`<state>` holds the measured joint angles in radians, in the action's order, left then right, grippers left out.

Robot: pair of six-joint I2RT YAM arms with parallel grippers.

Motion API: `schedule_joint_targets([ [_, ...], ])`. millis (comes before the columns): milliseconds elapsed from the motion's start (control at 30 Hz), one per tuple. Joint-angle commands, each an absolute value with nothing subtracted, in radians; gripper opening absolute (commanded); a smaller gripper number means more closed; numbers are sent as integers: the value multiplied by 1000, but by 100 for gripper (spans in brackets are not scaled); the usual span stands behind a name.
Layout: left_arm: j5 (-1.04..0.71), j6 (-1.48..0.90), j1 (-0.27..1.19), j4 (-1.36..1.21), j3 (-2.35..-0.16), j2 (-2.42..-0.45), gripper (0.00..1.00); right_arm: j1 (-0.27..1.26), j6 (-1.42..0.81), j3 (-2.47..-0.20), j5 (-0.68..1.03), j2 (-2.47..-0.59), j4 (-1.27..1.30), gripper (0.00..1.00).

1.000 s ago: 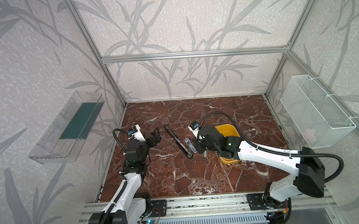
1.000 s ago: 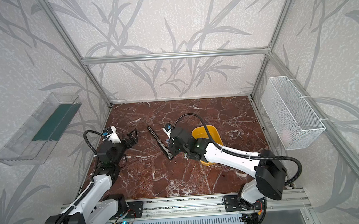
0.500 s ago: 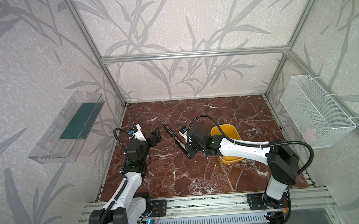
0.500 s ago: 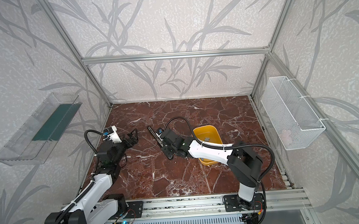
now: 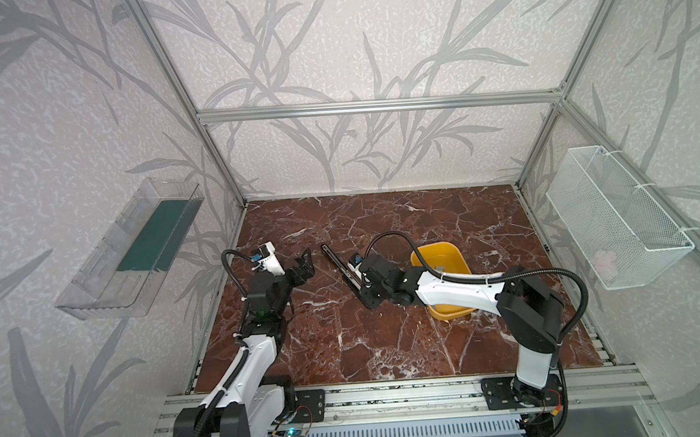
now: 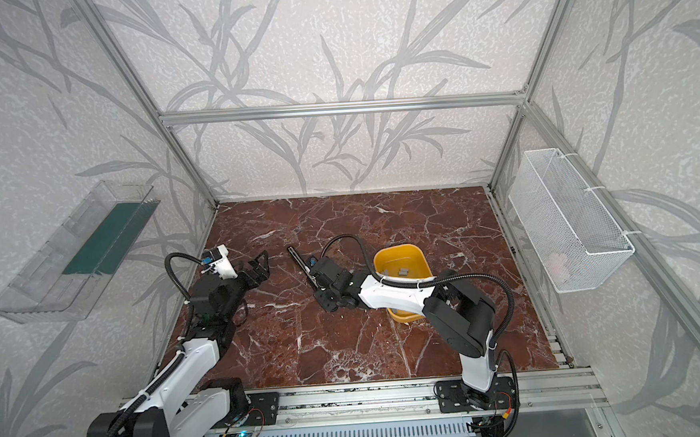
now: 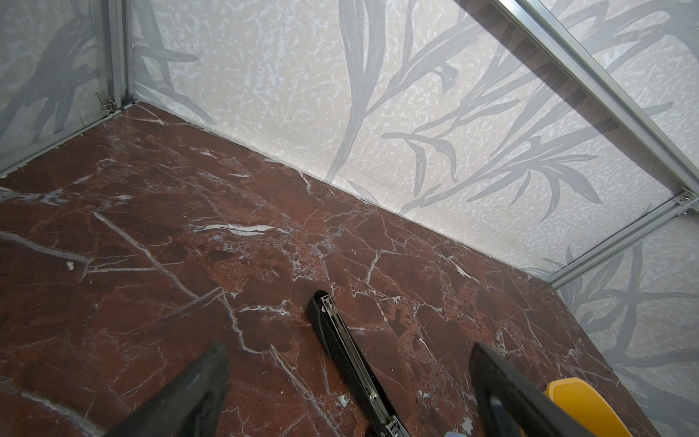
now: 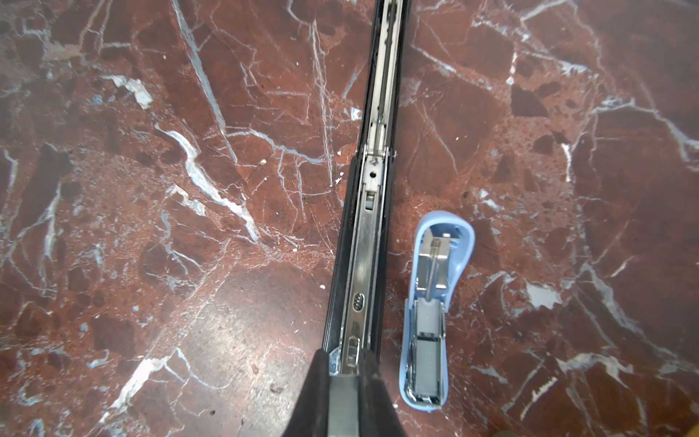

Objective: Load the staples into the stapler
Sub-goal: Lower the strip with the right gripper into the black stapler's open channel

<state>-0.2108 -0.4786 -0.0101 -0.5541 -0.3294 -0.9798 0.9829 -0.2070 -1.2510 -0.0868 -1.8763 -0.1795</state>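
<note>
Both top views: the left gripper (image 5: 306,264) gapes wide, empty, over the marble (image 5: 348,353); loose staples (image 6: 403,271) lie in the yellow tub (image 6: 398,249). Left wrist view: the black stapler (image 7: 336,333) lies unfolded flat. Right wrist view: the right gripper (image 8: 344,357) pinches a grey staple strip (image 8: 342,405) at that stapler's rail end, blue stapler (image 8: 435,302) just beside.

the left arm (image 5: 248,359) rises from the lower left of both top views, elbow bent, with the left gripper (image 5: 306,264) held up and its jaws spread wide. the right arm (image 5: 457,292) stretches low from the lower right toward the centre, and the right gripper (image 8: 342,369) has its jaws pinched nearly together.
</note>
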Motion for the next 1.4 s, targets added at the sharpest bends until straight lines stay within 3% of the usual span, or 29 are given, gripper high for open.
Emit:
schedule_joint_targets([
  [0, -214, -471, -9, -583, -322, -985, 99, 981, -211, -1289, -82, -1904, -163, 9],
  [1367, -215, -468, -10, -583, -318, -979, 99, 982, -193, -1307, -120, -1941, -193, 7],
])
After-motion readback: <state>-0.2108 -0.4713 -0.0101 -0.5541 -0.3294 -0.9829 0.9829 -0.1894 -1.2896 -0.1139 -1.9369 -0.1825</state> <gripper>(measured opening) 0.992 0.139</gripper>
